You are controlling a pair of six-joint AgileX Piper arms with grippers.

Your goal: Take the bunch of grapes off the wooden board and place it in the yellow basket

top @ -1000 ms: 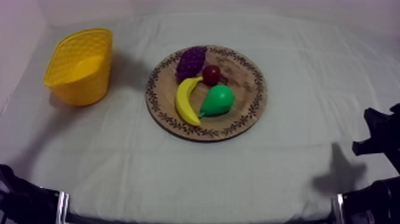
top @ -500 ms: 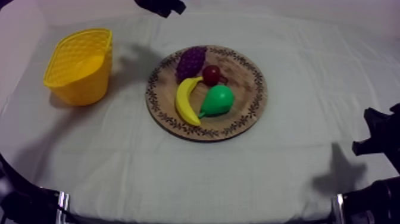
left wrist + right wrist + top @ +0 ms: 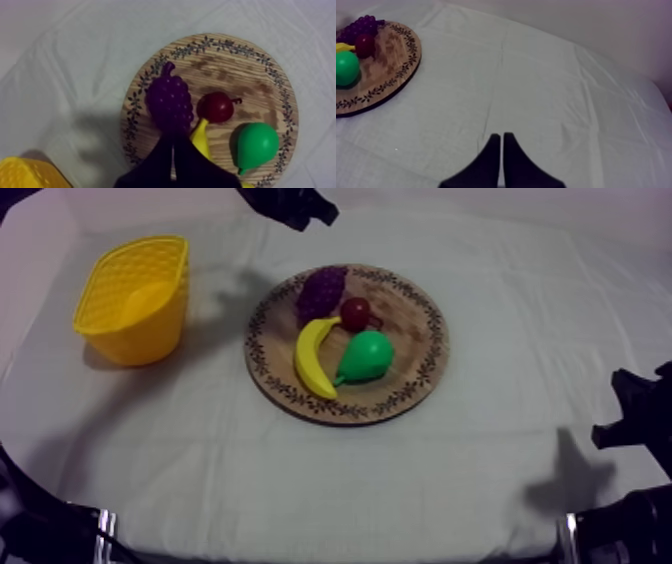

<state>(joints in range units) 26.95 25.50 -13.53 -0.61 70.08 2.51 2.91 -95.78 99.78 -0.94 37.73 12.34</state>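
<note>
You have 1 round wooden board (image 3: pixel 412 338) with a patterned rim in the middle of the cloth (image 3: pixel 300 478). 4 toy fruits lie on it: 1 bunch of grapes (image 3: pixel 320 292), 1 small red fruit (image 3: pixel 355 313), 1 banana (image 3: pixel 312 358) and 1 pear (image 3: pixel 366 356). The bunch of grapes lies on the board, at the part of the rim towards the 1 yellow basket (image 3: pixel 140 338), with the small red fruit just beside it. The basket stands upright on the cloth, well apart from the board.

You have 2 grippers. The left gripper (image 3: pixel 172 146) has its 2 fingers pressed together in a narrow wedge, holding nothing, its tips over the broad end of the grapes and beside the banana's tip. The right gripper (image 3: pixel 502 136) also has its 2 fingers together on nothing, above bare cloth and well apart from the board.
</note>
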